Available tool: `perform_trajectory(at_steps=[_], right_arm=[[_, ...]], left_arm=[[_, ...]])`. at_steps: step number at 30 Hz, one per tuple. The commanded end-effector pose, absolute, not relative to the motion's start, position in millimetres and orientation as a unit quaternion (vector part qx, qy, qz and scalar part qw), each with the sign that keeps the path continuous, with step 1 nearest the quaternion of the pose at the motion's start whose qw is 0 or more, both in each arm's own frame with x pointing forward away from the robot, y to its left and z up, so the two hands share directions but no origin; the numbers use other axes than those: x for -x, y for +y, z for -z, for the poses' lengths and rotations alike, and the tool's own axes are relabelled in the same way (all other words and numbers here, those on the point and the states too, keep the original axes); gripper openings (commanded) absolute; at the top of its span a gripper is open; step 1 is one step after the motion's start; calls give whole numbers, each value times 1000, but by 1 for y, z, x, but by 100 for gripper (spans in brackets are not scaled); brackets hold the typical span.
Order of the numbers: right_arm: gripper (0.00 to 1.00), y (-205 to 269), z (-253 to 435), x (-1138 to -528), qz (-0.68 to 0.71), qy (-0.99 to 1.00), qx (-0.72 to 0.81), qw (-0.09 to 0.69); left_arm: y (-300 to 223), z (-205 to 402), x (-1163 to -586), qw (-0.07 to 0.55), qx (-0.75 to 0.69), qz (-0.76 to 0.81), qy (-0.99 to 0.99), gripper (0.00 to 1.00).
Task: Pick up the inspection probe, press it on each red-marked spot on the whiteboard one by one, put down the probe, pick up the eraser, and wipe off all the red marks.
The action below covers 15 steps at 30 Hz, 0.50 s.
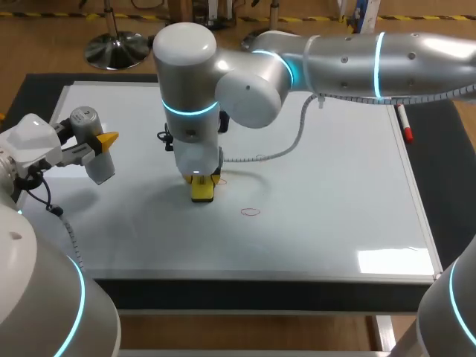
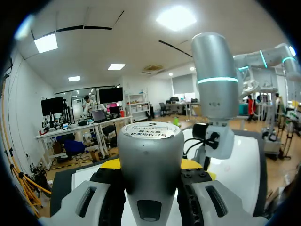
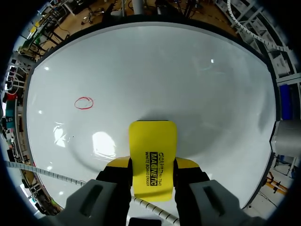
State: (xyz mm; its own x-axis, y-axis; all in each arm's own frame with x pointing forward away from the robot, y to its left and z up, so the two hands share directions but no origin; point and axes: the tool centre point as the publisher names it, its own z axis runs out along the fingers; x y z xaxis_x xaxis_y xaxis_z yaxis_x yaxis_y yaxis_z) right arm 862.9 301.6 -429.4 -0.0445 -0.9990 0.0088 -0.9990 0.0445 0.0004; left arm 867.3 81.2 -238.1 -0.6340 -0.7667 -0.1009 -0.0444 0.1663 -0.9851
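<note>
Probe [image 2: 150,141]: silver cylinder with a labelled round cap, sat pinched in the left claw [image 1: 100,145], a yellow tip pressed against each of its sides.
Left claw: closed on the probe from two sides, hung over the left part of the whiteboard [image 1: 335,193], well apart from the eraser.
Left arm: came in from the left side, with the claw facing across the board toward the right arm's upright last link.
Eraser [image 3: 153,155]: yellow block with black print, gripped between the fingers of the right claw [image 3: 153,165], its far end jutting out ahead of the fingertips.
Eraser's place: pressed down on the whiteboard near the middle, a little left of centre in the head view, directly under the right claw.
Right claw: clamped on the eraser, a yellow tip tight against each long side, pointed straight down at the board.
Right arm: entered from the right and reached past the middle.
Red mark [image 1: 251,212]: small red oval drawn on the board, near the eraser but not touched by it, off to one side of the right claw.
Red marker [image 1: 404,125]: lay at the board's right edge, well apart from both claws.
Table [image 1: 44,82]: dark top, showed as a border around the whiteboard.
</note>
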Motion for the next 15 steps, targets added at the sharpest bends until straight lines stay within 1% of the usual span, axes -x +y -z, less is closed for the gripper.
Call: perform_trajectory(at_steps=[1, 8, 15], right_arm=[[0, 299, 434, -868, -1, -724, -690, 7], [0, 288, 439, -869, -1, -732, -681, 15], [0, 264, 440, -869, -6, -748, -663, 20]], left_arm=[[80, 238, -867, 316, 291, 577, 694, 0], [80, 238, -867, 316, 291, 577, 694, 0], [80, 238, -867, 316, 291, 577, 694, 0]])
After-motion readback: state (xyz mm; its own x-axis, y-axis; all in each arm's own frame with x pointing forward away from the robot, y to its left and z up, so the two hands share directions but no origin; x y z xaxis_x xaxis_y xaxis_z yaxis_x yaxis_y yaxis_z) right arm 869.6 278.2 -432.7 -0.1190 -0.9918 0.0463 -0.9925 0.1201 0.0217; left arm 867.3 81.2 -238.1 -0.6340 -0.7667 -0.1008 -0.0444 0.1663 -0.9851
